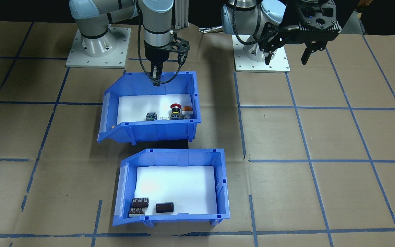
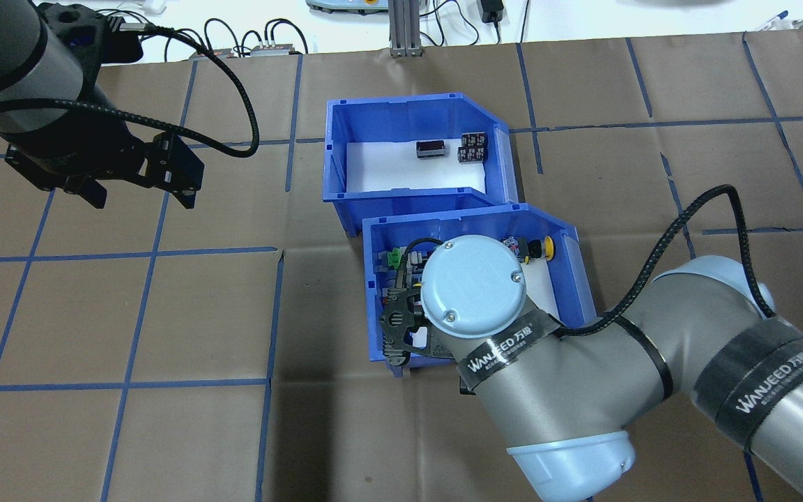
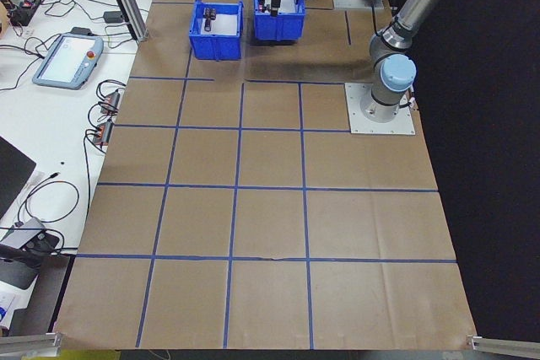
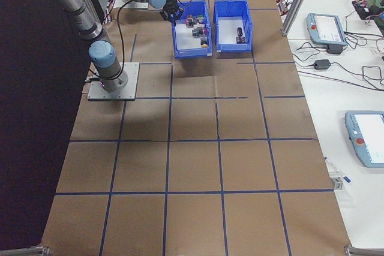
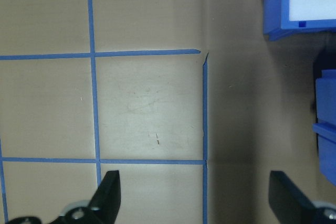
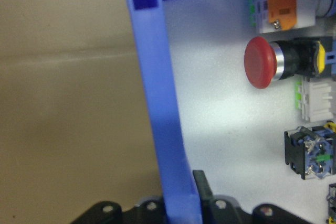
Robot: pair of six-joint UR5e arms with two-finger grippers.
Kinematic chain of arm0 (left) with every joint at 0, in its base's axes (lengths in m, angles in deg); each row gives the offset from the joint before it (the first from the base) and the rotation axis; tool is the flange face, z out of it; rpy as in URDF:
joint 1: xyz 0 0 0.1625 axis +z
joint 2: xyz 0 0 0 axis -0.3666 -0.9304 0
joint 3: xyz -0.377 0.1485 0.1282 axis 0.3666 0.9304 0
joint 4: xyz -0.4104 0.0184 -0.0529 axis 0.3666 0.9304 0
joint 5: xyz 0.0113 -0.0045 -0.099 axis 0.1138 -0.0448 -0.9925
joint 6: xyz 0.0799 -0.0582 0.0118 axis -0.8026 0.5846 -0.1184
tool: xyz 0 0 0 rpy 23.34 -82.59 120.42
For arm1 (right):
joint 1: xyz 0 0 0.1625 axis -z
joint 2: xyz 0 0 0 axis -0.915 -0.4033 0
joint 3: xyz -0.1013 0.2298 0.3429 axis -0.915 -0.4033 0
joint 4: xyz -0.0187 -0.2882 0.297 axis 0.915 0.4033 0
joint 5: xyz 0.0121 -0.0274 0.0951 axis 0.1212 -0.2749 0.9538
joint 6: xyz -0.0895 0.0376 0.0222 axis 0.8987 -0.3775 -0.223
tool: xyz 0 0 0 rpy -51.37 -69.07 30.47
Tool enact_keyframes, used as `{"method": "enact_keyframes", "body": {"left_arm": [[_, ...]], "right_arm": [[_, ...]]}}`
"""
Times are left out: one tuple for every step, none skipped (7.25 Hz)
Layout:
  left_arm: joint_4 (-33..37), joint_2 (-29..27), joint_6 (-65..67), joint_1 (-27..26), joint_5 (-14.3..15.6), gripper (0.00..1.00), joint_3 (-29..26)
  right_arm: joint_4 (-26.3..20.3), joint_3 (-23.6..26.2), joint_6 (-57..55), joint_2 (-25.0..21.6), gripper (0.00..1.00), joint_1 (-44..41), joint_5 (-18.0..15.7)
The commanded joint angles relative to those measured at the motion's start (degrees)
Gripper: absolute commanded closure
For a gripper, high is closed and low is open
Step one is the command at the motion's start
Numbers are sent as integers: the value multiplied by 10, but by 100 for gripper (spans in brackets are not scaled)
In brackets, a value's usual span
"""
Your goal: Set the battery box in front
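Observation:
The battery box [image 1: 178, 157] [image 2: 335, 150] is a blue bin with a white foam liner and three dark cylinders [image 1: 165, 207]. It rests on the brown paper on the side far from the robot. A second blue bin [image 1: 149, 132] [image 2: 576, 265] holds push-buttons and sits between the battery box and the robot, looking raised off the paper. My right gripper [image 1: 155, 78] [image 6: 181, 203] is shut on that bin's rear wall, which stands between its fingers in the right wrist view. My left gripper [image 1: 288, 56] [image 2: 140, 195] [image 5: 194, 192] hangs open over bare paper, far from both bins.
Two arm base plates [image 1: 98, 48] [image 1: 262, 60] are bolted at the robot's edge of the table. Blue tape lines cross the paper. Side benches carry teach pendants [image 3: 67, 61] [image 4: 327, 28] and cables. An aluminium post [image 2: 401, 28] stands beyond the battery box.

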Motion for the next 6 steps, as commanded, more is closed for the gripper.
{"method": "enact_keyframes", "body": {"left_arm": [[-1,3,0,0,0,1,10],[-2,2,2,0,0,1,11],[-2,3,0,0,0,1,13],[-2,5,1,0,0,1,13],[-2,5,1,0,4,1,13],[-2,5,1,0,5,1,13]], "right_arm": [[1,-12,-26,20,97,-32,1],[2,-12,-30,22,97,-34,3],[0,-8,-50,24,97,-34,5],[0,-7,-62,28,95,-34,6],[-1,-5,-93,36,94,-41,7],[-1,-4,-114,44,93,-53,6]]}}
